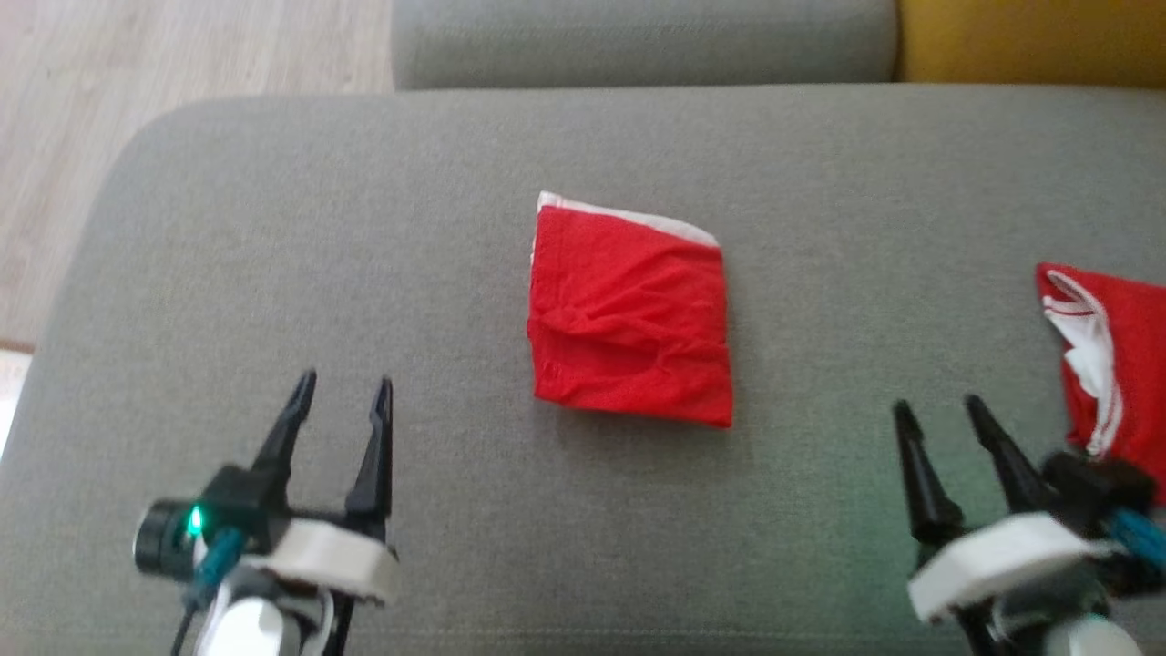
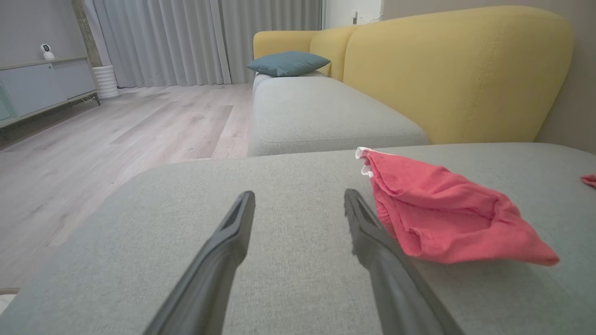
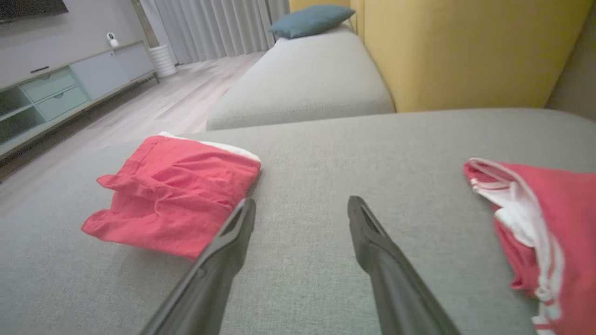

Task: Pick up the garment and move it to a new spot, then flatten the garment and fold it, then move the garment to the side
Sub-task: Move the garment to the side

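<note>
Nearest, the left pincer (image 1: pixel 347 381) and the right pincer (image 1: pixel 936 404) hover over the near part of the grey fabric sofa seat (image 1: pixel 364 228), both spread wide and holding nothing. The folded red cloth garment (image 1: pixel 630 314), with a white strip along its far edge, lies flat mid-seat, farther off and between them, touching neither. A second red garment (image 1: pixel 1116 355) with white stripes lies just right of the right pincer. Bare grey fabric surrounds the folded piece; the seat's rounded left edge meets pale wooden floor (image 1: pixel 137 73).
</note>
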